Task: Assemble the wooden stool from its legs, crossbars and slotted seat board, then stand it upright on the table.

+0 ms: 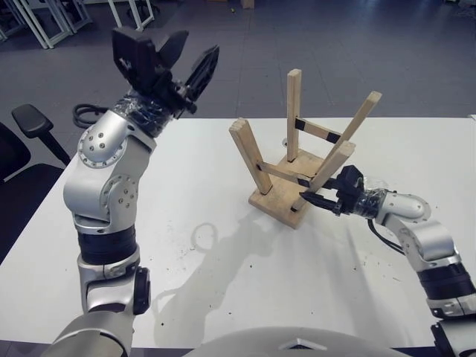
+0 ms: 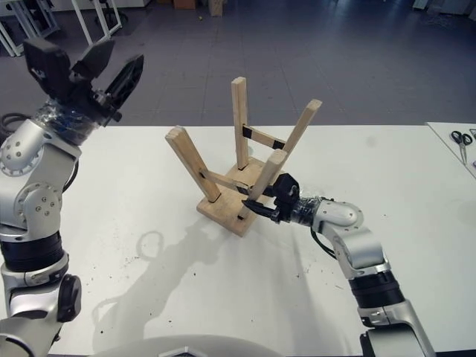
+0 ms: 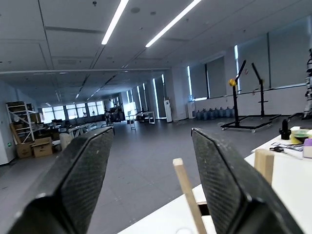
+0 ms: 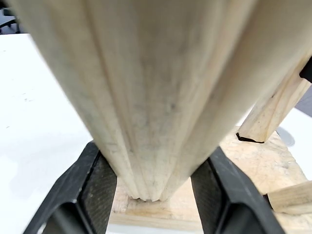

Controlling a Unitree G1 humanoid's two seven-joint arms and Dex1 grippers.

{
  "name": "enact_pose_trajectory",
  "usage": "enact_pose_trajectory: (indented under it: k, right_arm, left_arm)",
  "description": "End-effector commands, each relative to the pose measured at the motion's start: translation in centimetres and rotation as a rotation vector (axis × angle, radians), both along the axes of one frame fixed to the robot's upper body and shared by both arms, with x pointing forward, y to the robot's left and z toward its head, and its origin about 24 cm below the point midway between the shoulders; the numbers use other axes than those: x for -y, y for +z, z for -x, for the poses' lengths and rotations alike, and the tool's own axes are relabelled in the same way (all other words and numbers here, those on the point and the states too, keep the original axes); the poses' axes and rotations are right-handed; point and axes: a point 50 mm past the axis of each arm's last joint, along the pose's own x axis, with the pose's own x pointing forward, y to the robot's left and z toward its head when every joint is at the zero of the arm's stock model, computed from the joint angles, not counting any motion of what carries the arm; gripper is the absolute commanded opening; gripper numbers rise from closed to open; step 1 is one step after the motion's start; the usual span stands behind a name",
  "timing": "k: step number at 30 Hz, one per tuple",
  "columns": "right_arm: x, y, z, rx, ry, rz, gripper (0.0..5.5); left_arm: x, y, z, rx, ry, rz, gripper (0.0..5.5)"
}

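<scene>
While the stool (image 1: 277, 201) rests seat-down, the right gripper (image 1: 309, 199) pinches one leg (image 1: 327, 169) low; the left gripper (image 1: 190, 59), spread, hangs well apart.

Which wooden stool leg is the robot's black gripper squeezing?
The pale wooden leg on the near right corner: the right gripper clamps its base, while the other three stand untouched.

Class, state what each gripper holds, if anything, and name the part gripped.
The right gripper clamps one stool leg low down, near the seat board. The left gripper is open and holds nothing.
</scene>
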Motion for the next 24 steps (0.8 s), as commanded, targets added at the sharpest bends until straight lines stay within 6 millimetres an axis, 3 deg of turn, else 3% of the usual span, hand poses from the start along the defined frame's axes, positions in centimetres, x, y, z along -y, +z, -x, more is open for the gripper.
enact_pose_trajectory:
  k: [1,6,8,12,14,17,22,24]
  right_arm:
    - [0.3,-3.7,0.0,-0.079,-0.095,0.061,2.03]
    - [2.0,-7.2,0.7,-0.106,-0.184,0.064,2.04]
    - [2.3,-8.0,1.3,-0.093,-0.181,0.087,2.05]
    - [1.5,-7.4,1.4,-0.058,-0.134,0.091,2.05]
    - [1.1,-6.8,1.0,-0.044,-0.116,0.086,2.05]
    - [0.6,-6.0,0.5,-0.04,-0.097,0.078,2.05]
    - [0.4,-5.9,0.8,-0.077,-0.096,0.084,2.05]
    - [0.5,-5.7,1.3,-0.084,-0.072,0.096,2.05]
  left_arm:
    - [3.1,-0.5,0.3,-0.048,-0.131,-0.035,2.93]
    - [6.9,-4.9,1.0,-0.231,-0.286,-0.213,2.93]
    - [8.3,-6.9,0.2,-0.278,-0.301,-0.271,2.93]
    - [9.8,-9.8,-2.3,-0.284,-0.267,-0.438,2.93]
    - [9.9,-10.7,-2.5,-0.267,-0.283,-0.498,2.93]
    - [8.4,-10.6,-1.7,-0.224,-0.278,-0.51,2.93]
    - [4.8,-7.0,-0.1,-0.137,-0.201,-0.287,2.93]
    - [4.6,-6.9,0.8,-0.126,-0.27,-0.35,2.93]
